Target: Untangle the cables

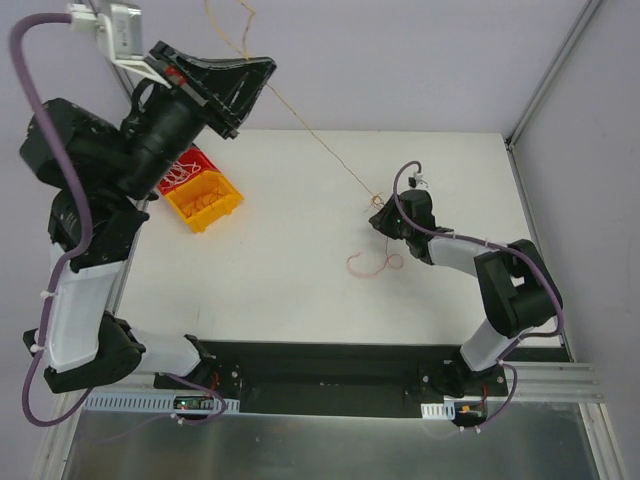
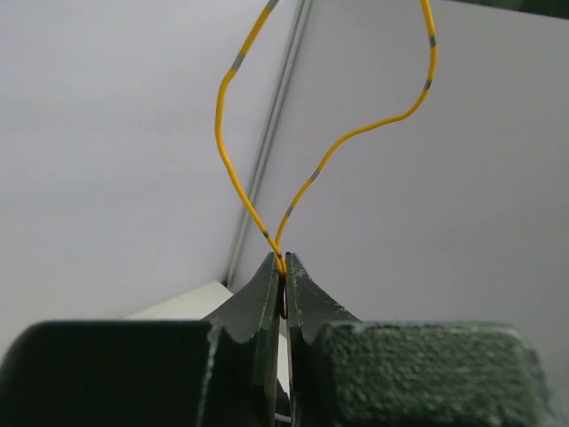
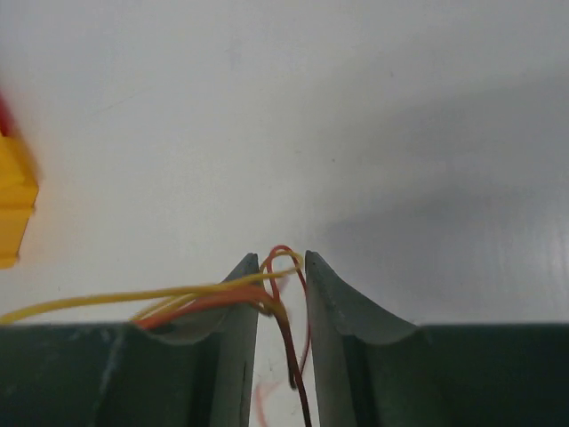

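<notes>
My left gripper (image 1: 258, 80) is raised high above the table's far left and is shut on a thin yellow cable (image 1: 320, 143). In the left wrist view the yellow cable (image 2: 226, 169), marked with grey bands, rises as two strands from the closed fingertips of the gripper (image 2: 282, 260). The strand runs taut down to my right gripper (image 1: 383, 213), low over the table at the right. In the right wrist view its jaws (image 3: 281, 258) stand slightly apart, with yellow, orange (image 3: 204, 307) and red (image 3: 286, 267) strands looped loosely in the gap. A reddish cable loop (image 1: 370, 265) lies on the table nearby.
A yellow bin (image 1: 205, 203) and a red bin (image 1: 185, 170) holding thin wires stand at the table's left, below my left arm. The yellow bin's corner shows in the right wrist view (image 3: 13, 205). A metal frame post (image 1: 550, 70) rises at the back right.
</notes>
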